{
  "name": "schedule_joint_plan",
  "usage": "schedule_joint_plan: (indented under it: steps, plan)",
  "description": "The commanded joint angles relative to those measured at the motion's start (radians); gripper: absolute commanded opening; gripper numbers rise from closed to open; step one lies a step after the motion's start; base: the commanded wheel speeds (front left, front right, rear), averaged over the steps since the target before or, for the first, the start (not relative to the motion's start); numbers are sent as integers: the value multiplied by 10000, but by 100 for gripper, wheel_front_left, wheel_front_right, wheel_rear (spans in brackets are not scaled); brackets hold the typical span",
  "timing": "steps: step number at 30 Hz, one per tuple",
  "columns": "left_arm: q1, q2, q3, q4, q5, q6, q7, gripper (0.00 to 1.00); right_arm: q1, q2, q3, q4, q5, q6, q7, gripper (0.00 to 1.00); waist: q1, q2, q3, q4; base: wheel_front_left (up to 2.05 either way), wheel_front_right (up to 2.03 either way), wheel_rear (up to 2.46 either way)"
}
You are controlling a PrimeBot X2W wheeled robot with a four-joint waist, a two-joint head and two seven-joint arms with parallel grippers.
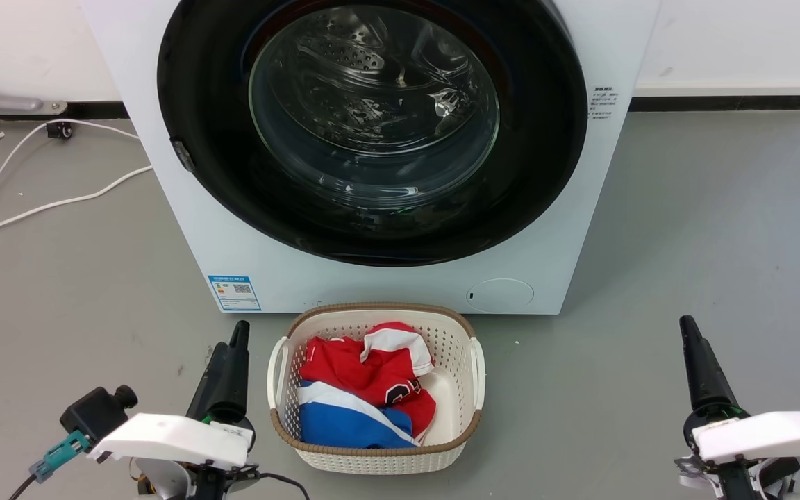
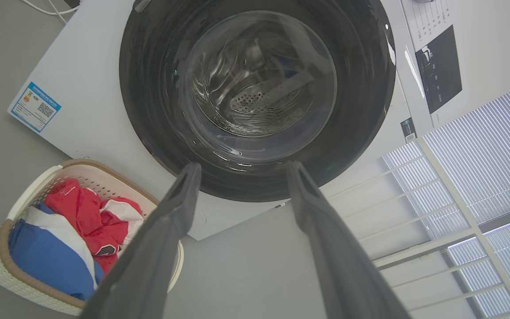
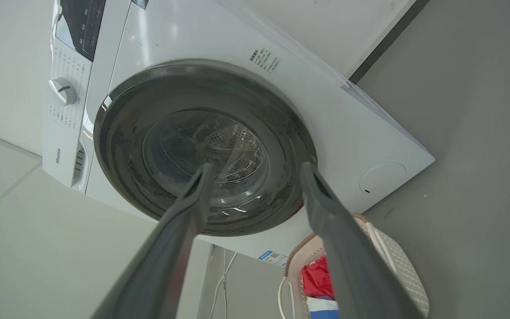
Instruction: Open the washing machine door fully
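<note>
Washing machine door [image 1: 372, 132]: shut, sitting flush on the front of the washing machine [image 1: 185, 229], dead ahead of me and filling most of its face. Task not started, as I judge it.

Far left, a white cable [image 1: 46, 205] trails over the floor [image 1: 719, 229], well clear of my reach.

My left fingers [image 1: 239, 337] sit low, pointing up toward the machine, well apart from it. In the left wrist view they are spread wide with nothing between them, aimed at the door's lower rim. Parked position, I'd say: ready, not committed.

A small grey tab [image 1: 181, 154] on the door's left rim, possibly the pull point, can't tell for sure. If so, the left arm is the nearer one.

The blue label [image 1: 234, 292] is low on the front.

The laundry basket [image 1: 376, 462] stands on the floor just before the machine, between my two arms, with red, white and blue clothes [image 1: 365, 375] in it. Probably staged for loading, and it lies under the door's swing, so watch clearance.

A round flap [image 1: 501, 294] is low on the right.

My right fingers [image 1: 689, 333]: same pose, spread wide in the right wrist view, holding nothing, well apart from the machine.
</note>
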Motion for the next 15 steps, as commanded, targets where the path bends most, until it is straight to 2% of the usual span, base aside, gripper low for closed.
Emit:
schedule_joint_plan:
  steps: [1, 7, 15]
  plan:
    - [-169, 96, -83, -116, 473, -23, -101, 100, -95, -98, 47, -195, -622, 10, -104, 100, 0, 0, -8, -1, 0, 0, 0]
    - [-146, 139, -149, 10, 1744, -23, -314, 100, -54, -103, 84, -233, -2548, 11, -168, 100, 0, 0, -52, 0, 0, 0, 0]
    - [-135, 221, -152, -6, 3096, -24, -568, 100, 74, -20, 103, -368, -4124, 13, -142, 100, 0, 0, -105, 14, 0, 0, 0]
